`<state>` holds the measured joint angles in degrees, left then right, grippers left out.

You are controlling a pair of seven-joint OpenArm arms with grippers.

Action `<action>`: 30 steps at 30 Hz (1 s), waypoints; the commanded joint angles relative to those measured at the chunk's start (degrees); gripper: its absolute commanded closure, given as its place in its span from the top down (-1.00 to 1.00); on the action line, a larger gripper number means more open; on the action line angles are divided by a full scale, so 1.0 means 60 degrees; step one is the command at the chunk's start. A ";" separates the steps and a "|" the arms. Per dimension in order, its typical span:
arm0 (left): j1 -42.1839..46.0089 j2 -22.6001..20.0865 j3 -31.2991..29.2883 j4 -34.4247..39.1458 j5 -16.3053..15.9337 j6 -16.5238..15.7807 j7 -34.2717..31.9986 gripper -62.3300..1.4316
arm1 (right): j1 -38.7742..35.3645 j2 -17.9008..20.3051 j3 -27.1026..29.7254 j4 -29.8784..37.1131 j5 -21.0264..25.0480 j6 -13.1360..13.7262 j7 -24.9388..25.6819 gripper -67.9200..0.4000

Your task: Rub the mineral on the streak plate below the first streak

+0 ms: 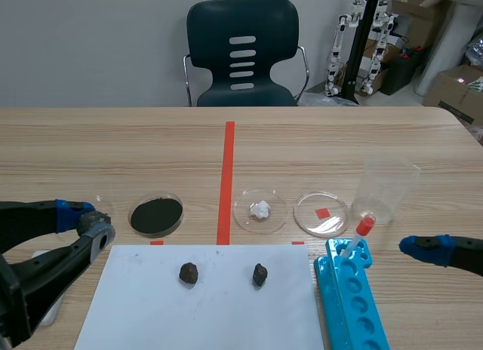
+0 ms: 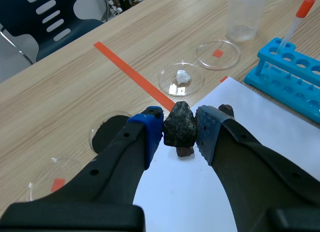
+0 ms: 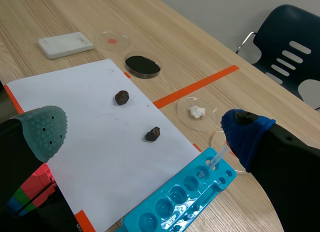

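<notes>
We see a light wooden table (image 1: 113,146) filling the lower frame. Top centre, behind it: a dark chair (image 1: 241,52) with slotted back and metal arms, against a plain grey wall (image 1: 90,41). Upper right: cardboard boxes (image 1: 453,90) and small white robot figures (image 1: 341,48).

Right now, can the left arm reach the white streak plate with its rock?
Probably yes. The left gripper is shut on the dark mineral, and the streak plate lies bare on that arm's side, nothing resting on it.

Dark chair (image 1: 241,52), clear beaker (image 1: 389,188), blue tube rack (image 1: 355,305), dish of black powder (image 1: 156,214), white paper (image 1: 226,312)
</notes>
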<state>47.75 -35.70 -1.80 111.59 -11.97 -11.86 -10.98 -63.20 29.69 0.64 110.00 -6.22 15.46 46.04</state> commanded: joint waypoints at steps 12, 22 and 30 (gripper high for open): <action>-0.0025 0.0073 0.0011 0.0084 0.0018 0.0018 -0.0135 -0.59 | 0.0029 0.0025 0.0051 0.0135 0.0091 0.0000 0.0102 0.92; -0.0025 0.0076 0.0011 0.0084 0.0219 0.0018 -0.0131 -0.59 | 0.0029 0.0025 0.0051 0.0135 0.0091 0.0000 0.0102 0.92; -0.0233 0.0080 0.0011 0.0084 -0.0448 0.0164 0.0998 -0.59 | 0.0029 0.0025 0.0051 0.0135 0.0091 0.0000 0.0106 0.92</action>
<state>46.94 -35.68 -1.80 111.59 -13.69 -10.81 -5.34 -63.20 29.69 0.64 110.00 -6.22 15.46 46.04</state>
